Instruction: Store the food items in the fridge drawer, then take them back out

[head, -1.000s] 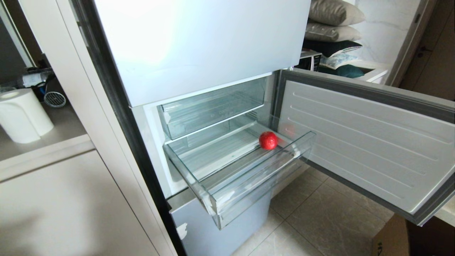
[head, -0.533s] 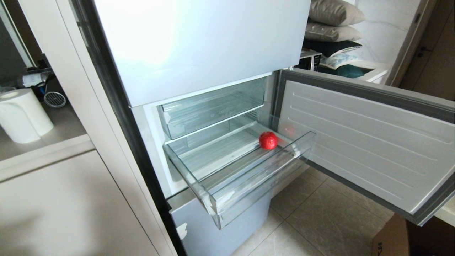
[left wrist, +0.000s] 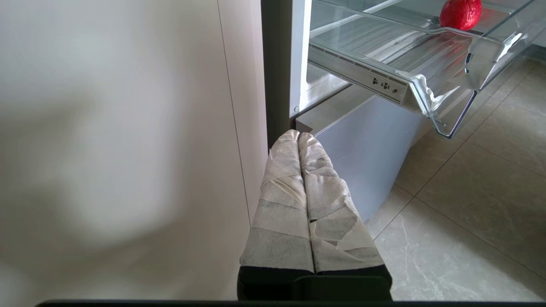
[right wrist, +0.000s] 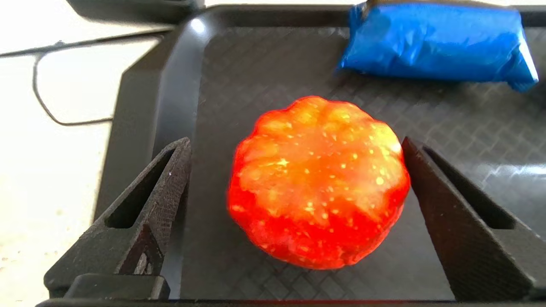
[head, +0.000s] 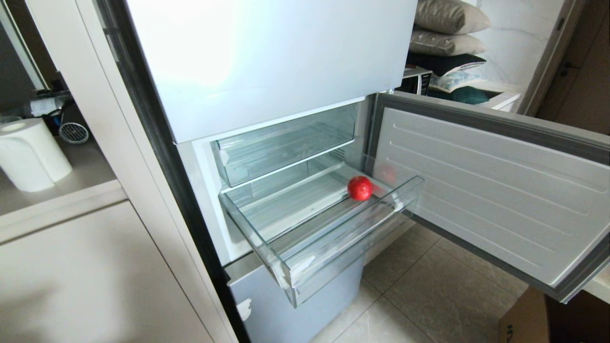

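Beside the fridge's (head: 267,62) black edge the left pincer (left wrist: 298,135) hangs pressed together, holding nothing. Farther right, a red fruit (head: 360,187) sits in the pulled-out fridge drawer (head: 286,267). Over a black tray (right wrist: 140,106), the right pincer (right wrist: 294,149) gapes wide around a lobed red-orange fruit (right wrist: 318,181), a blue packet (right wrist: 435,40) behind.

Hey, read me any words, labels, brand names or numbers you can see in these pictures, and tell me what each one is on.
No text can be read in any view.
cardboard box: dark printed marks at its edge, cut off and too small to read.
upper clear drawer: faint embossed marks on the front, too blurred to read.
blue packet on the black tray: no print visible.
fridge drawer: small printed marks on a pale strip, too small to read; fridge: no label visible.
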